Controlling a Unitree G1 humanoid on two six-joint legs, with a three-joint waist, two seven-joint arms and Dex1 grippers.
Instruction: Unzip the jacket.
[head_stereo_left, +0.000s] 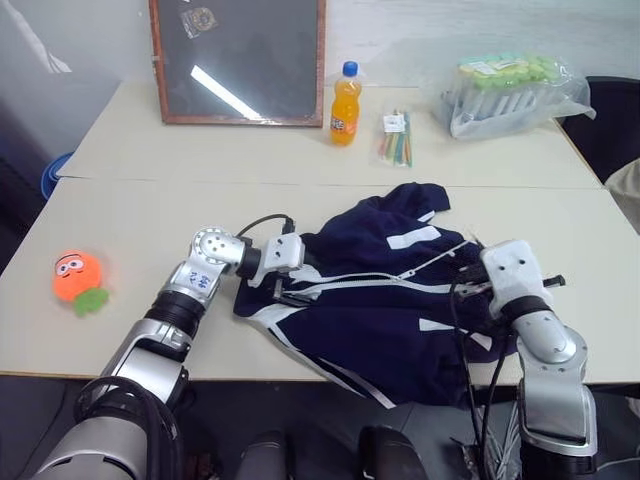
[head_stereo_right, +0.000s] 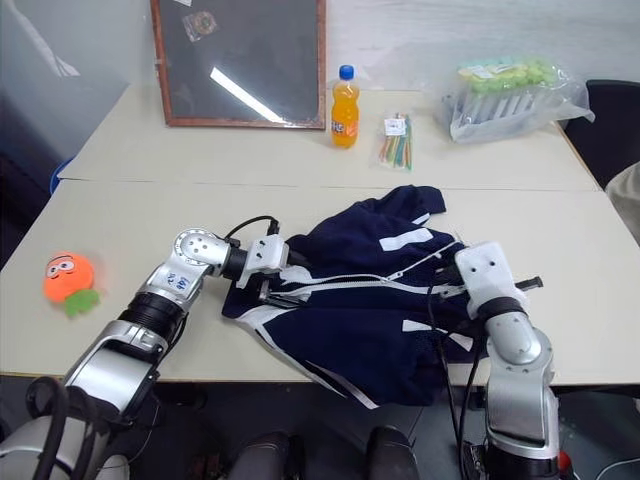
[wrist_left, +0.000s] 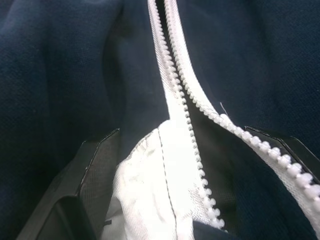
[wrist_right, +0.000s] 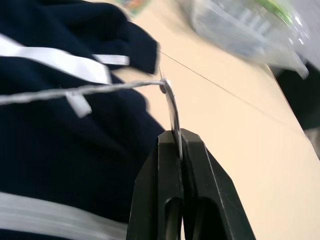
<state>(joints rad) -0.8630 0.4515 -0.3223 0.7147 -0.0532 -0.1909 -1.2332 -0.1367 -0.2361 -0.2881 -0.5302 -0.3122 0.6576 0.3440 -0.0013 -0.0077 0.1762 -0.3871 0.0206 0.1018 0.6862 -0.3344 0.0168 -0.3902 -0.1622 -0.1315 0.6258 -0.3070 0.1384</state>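
The navy jacket (head_stereo_left: 380, 330) with white stripes lies crumpled on the near table, its lower part drooping over the front edge. Its white zipper (head_stereo_left: 400, 278) runs across the middle, and the two rows of teeth stand apart in the left wrist view. My left gripper (head_stereo_left: 285, 290) is at the zipper's left end, open, its fingers (wrist_left: 95, 170) astride the white hem (wrist_left: 160, 190). At the zipper's right end, my right gripper (wrist_right: 178, 135) is shut on the thin white zipper pull (wrist_right: 171, 105).
An orange plush toy (head_stereo_left: 78, 280) lies at the table's left. On the far table stand a framed blackboard (head_stereo_left: 238, 60), an orange drink bottle (head_stereo_left: 345, 103), a pack of coloured pens (head_stereo_left: 396, 137) and a plastic bag of small bottles (head_stereo_left: 510, 92).
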